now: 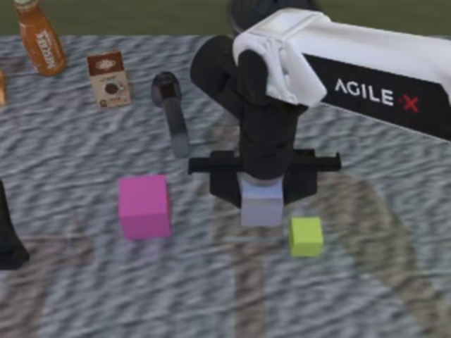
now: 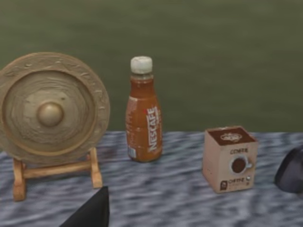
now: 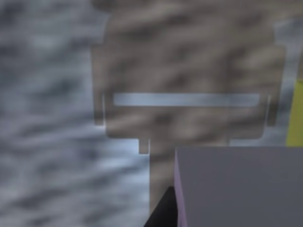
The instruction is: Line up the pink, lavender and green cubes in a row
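Right gripper [image 1: 261,191] clamps the lavender cube [image 1: 261,204] between the big pink cube [image 1: 144,206] and small green cube [image 1: 306,236], so I judge I'm placing it; next, I level it with both and release.

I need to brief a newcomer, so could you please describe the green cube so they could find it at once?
Start at the right arm's claw, low over the table's middle at the lavender cube. The green cube sits just right of that cube. It is the smallest of the three, lime-coloured, unlike the large pink cube farther left.
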